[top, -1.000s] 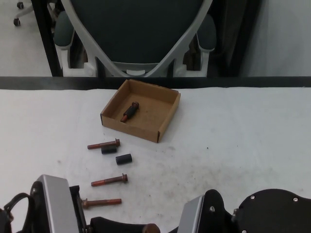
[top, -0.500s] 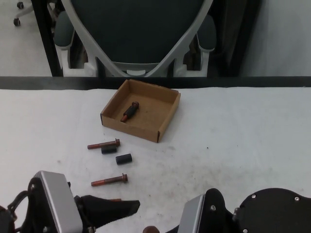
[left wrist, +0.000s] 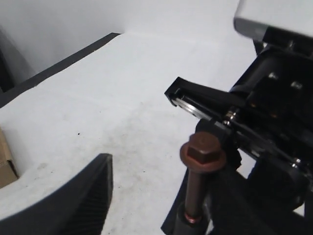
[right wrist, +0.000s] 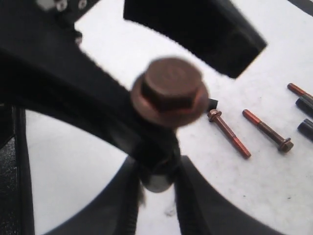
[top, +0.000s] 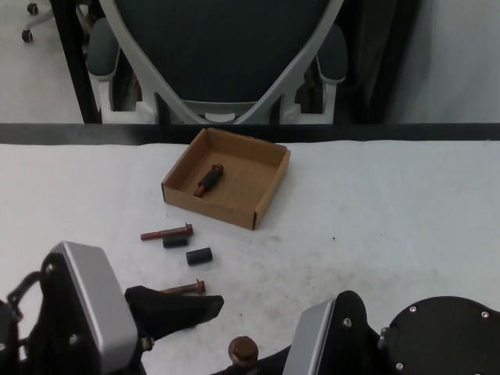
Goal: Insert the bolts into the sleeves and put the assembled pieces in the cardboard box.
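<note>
Within right pincer [right wrist: 156,188], one upright bolt [right wrist: 170,90].

Bench [top: 391,203], far middle: cardboard box [top: 226,187], one assembled piece [top: 208,180] lying in it. Nearer, before the box's left corner: first bolt [top: 166,232], first sleeve [top: 174,242] just beside it; second sleeve [top: 198,255] nearer and rightward. Nearer again: second bolt [top: 186,288], third bolt [right wrist: 227,132] beside it, apart. Near edge, between the arms: upright bolt [top: 244,349], seemingly seated in a held sleeve [right wrist: 156,176].

Coppery metal bolt [right wrist: 170,90] with dull sheen, matt black sleeve [top: 198,255], plain brown cardboard box [top: 209,201], white matt bench [top: 391,203], faintly smudged.
</note>
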Controlling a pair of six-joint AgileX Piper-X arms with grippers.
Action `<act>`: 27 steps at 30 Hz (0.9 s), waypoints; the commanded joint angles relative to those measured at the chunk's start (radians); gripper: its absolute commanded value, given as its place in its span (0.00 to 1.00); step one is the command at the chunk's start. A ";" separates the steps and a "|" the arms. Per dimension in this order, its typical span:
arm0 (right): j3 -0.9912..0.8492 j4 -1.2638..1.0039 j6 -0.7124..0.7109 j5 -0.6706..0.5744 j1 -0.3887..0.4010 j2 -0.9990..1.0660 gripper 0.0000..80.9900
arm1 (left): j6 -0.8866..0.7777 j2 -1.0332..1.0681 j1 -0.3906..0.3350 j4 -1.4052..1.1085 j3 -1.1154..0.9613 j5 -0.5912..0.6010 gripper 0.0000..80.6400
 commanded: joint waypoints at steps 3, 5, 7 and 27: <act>-0.009 -0.003 -0.029 0.045 -0.004 -0.005 0.00 | -0.089 -0.071 0.001 0.097 -0.020 0.100 0.66; -0.009 -0.003 -0.032 0.048 -0.013 -0.005 0.00 | -0.118 -0.075 0.001 0.099 -0.020 0.194 0.66; -0.009 -0.003 -0.032 0.048 -0.021 -0.005 0.00 | -0.131 -0.075 0.001 0.093 -0.020 0.261 0.66; -0.100 0.174 0.011 0.048 -0.102 -0.005 0.00 | -0.072 -0.075 0.001 0.157 -0.020 -0.153 0.44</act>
